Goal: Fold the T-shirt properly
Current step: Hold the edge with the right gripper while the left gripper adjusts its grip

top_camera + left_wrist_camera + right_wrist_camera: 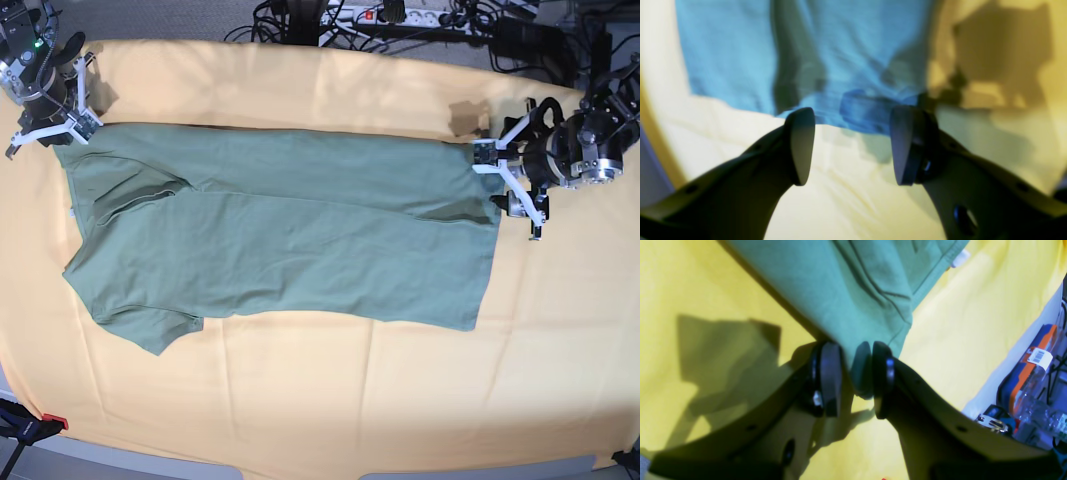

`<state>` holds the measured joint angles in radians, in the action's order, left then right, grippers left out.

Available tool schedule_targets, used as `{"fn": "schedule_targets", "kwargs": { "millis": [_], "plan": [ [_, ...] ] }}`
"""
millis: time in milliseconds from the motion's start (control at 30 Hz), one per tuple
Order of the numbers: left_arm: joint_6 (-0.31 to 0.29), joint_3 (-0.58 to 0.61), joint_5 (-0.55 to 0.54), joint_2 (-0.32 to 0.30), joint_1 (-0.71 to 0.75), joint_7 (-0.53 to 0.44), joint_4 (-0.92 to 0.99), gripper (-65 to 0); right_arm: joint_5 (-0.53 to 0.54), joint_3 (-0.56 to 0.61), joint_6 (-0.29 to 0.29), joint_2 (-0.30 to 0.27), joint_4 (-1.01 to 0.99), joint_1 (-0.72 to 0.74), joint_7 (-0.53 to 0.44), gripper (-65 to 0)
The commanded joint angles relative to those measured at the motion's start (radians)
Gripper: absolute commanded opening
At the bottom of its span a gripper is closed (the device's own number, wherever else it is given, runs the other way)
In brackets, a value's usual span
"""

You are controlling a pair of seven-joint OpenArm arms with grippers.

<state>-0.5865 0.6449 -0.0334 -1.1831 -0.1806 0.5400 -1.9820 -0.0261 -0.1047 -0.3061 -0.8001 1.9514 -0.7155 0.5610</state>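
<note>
The sage-green T-shirt (pixel 280 240) lies flat and stretched sideways on the yellow-orange cloth (pixel 300 400), sleeves toward the left of the base view. My left gripper (pixel 492 175) hovers at the shirt's right edge. Its jaws are open in the left wrist view (pixel 853 146), with the shirt's edge (pixel 840 66), tinted blue there, just beyond the tips and nothing between them. My right gripper (pixel 60 130) is at the shirt's far left corner. Its jaws (pixel 855 380) stand a little apart, and a fold of the shirt (pixel 860 306) hangs between them against the right pad (pixel 878 380).
Cables and a power strip (pixel 390 15) run along the table's far edge. A red clamp (pixel 50 422) sits at the near left corner. Beyond the cloth's edge in the right wrist view lie a plastic bottle (pixel 1040 406) and an orange-and-blue package (pixel 1037 360).
</note>
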Motion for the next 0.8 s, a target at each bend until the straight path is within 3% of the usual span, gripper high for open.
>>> {"fn": "schedule_targets", "kwargs": {
  "millis": [0, 133, 467, 767],
  "plan": [
    [-0.016, -0.011, -0.025, -0.035, -0.023, -0.007, -0.023, -27.7, -0.001, -0.009, 0.012, -0.017, 0.010, 0.000, 0.001, -46.1],
    [-0.076, -0.011, -0.059, -0.075, -0.031, -0.007, -0.043, -27.7, -0.001, -0.009, 0.012, -0.017, 0.010, 0.000, 0.001, -46.1],
    [-0.111, -0.011, -0.067, -0.080, 0.005, -0.007, -0.042, -27.7, 0.000, -0.009, 0.023, -0.014, 0.010, 0.000, 0.005, -46.1],
    [-0.072, -0.011, -0.019, -0.054, 0.036, -0.012, 0.001, -27.7, 0.000, -0.009, 0.042, -0.014, 0.010, 0.000, 0.007, -46.1]
  ]
}}
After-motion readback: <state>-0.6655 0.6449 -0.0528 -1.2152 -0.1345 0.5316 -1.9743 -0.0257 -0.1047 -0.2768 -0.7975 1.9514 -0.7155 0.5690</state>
